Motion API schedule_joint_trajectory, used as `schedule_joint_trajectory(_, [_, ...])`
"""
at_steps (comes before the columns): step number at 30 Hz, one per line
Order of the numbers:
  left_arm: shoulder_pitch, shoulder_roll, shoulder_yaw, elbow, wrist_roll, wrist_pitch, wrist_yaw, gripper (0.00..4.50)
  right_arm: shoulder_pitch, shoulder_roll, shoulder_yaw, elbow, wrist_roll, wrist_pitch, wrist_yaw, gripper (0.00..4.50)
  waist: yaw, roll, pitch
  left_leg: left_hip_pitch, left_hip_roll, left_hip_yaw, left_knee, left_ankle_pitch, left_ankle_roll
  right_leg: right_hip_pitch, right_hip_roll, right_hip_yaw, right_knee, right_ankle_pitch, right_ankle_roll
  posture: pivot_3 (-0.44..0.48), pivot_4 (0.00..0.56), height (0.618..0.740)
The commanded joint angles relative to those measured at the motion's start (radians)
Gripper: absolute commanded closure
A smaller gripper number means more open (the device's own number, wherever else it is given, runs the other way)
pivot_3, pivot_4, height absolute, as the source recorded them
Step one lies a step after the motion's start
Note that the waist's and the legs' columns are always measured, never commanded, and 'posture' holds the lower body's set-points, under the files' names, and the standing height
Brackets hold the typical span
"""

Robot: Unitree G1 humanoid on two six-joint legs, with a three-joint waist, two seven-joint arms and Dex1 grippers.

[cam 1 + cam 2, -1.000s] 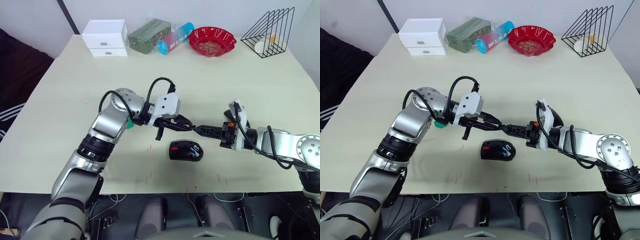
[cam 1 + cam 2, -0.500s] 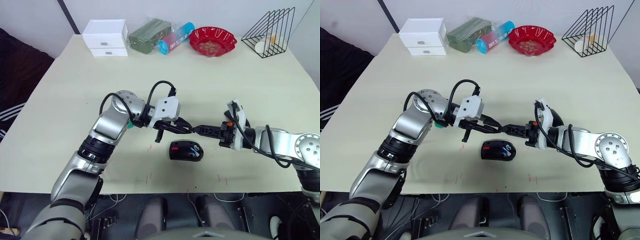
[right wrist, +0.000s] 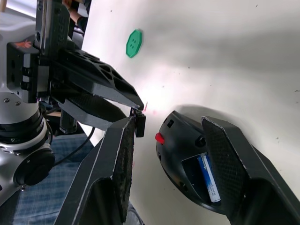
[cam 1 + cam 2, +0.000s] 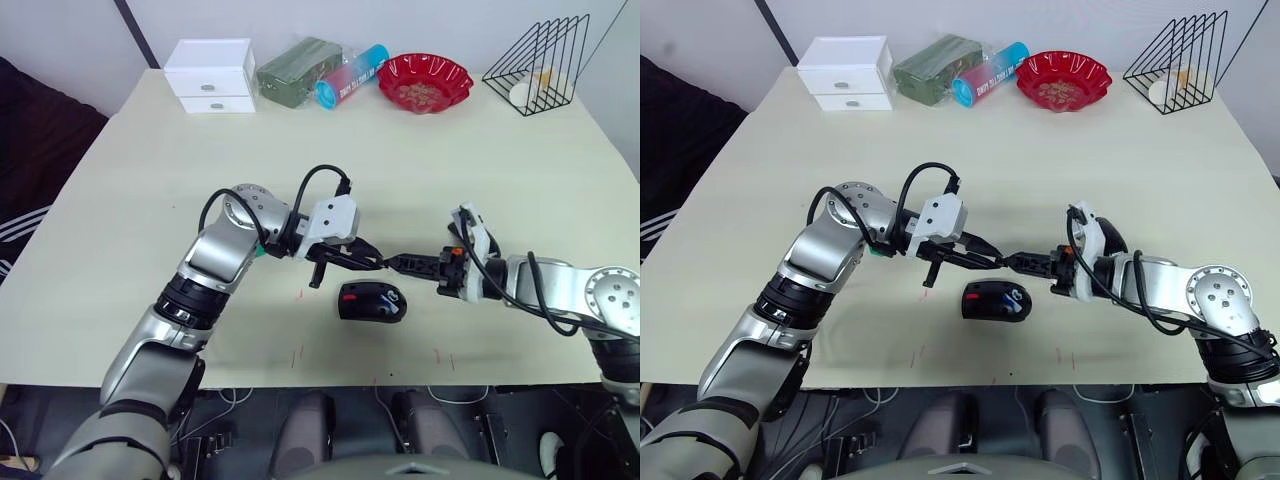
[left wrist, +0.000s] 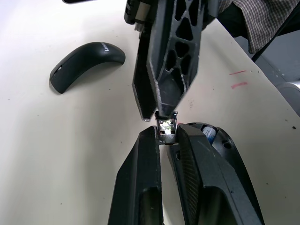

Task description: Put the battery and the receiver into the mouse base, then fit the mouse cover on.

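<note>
Now | cream table [image 4: 150, 150] | left tool [image 5: 164, 136] pinching receiver [image 5: 166, 128] | right tool [image 3: 171, 126] open, empty | mouse base [image 4: 372, 301] below

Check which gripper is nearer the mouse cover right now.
Right. The mouse cover lies on the table beside the right arm, behind the right gripper. The left gripper meets it tip to tip, farther from the cover.

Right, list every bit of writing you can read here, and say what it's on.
Only one word can be read for sure.
Cover: pale logo at one end, "Lenovo".
Tube at the back of the table: white print, too blurred to read.
Battery in the base: markings too small to read.
</note>
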Motion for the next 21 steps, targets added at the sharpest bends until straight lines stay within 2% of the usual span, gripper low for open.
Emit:
schedule_joint_trajectory(1, [-0.011, -0.005, 0.019, -0.032, -0.016, -0.010, 0.005, 4.40, -0.016, -0.005, -0.009, -0.027, 0.029, -0.003, 0.005, 2.13, 0.000, 0.000, 0.000, 0.000, 0.000, 0.000, 0.000, 0.000, 0.000, 0.000, 0.000, 0.000, 0.000, 0.000, 0.000, 0.000, 0.150, 0.740])
schedule_joint_trajectory(13, [-0.012, -0.013, 0.016, -0.033, -0.016, -0.014, 0.001, 4.40, -0.019, -0.003, -0.009, -0.033, 0.029, -0.007, 0.014, 2.13, 0.000, 0.000, 0.000, 0.000, 0.000, 0.000, 0.000, 0.000, 0.000, 0.000, 0.000, 0.000, 0.000, 0.000, 0.000, 0.000, 0.150, 0.740])
schedule_joint_trajectory(15, [-0.012, -0.013, 0.016, -0.033, -0.015, -0.015, 0.001, 4.40, -0.017, -0.002, -0.010, -0.034, 0.029, -0.007, 0.014, 2.68, 0.000, 0.000, 0.000, 0.000, 0.000, 0.000, 0.000, 0.000, 0.000, 0.000, 0.000, 0.000, 0.000, 0.000, 0.000, 0.000, 0.150, 0.740])
schedule_joint_trajectory(16, [-0.012, -0.013, 0.016, -0.033, -0.015, -0.016, 0.001, 4.40, -0.017, -0.002, -0.010, -0.034, 0.029, -0.008, 0.014, 2.68, 0.000, 0.000, 0.000, 0.000, 0.000, 0.000, 0.000, 0.000, 0.000, 0.000, 0.000, 0.000, 0.000, 0.000, 0.000, 0.000, 0.150, 0.740])
schedule_joint_trajectory(17, [-0.011, -0.013, 0.016, -0.034, -0.015, -0.016, 0.001, 4.40, -0.016, -0.003, -0.009, -0.035, 0.029, -0.009, 0.014, 3.24, 0.000, 0.000, 0.000, 0.000, 0.000, 0.000, 0.000, 0.000, 0.000, 0.000, 0.000, 0.000, 0.000, 0.000, 0.000, 0.000, 0.150, 0.740])
schedule_joint_trajectory(20, [-0.011, -0.017, 0.017, -0.031, -0.014, -0.015, 0.006, 4.40, -0.016, -0.010, -0.005, -0.038, 0.029, -0.010, 0.021, 4.47, 0.000, 0.000, 0.000, 0.000, 0.000, 0.000, 0.000, 0.000, 0.000, 0.000, 0.000, 0.000, 0.000, 0.000, 0.000, 0.000, 0.150, 0.740])
schedule_joint_trajectory(21, [-0.010, -0.016, 0.016, -0.029, -0.012, -0.019, 0.006, 4.40, -0.015, -0.011, -0.004, -0.039, 0.029, -0.011, 0.023, 4.47, 0.000, 0.000, 0.000, 0.000, 0.000, 0.000, 0.000, 0.000, 0.000, 0.000, 0.000, 0.000, 0.000, 0.000, 0.000, 0.000, 0.150, 0.740])
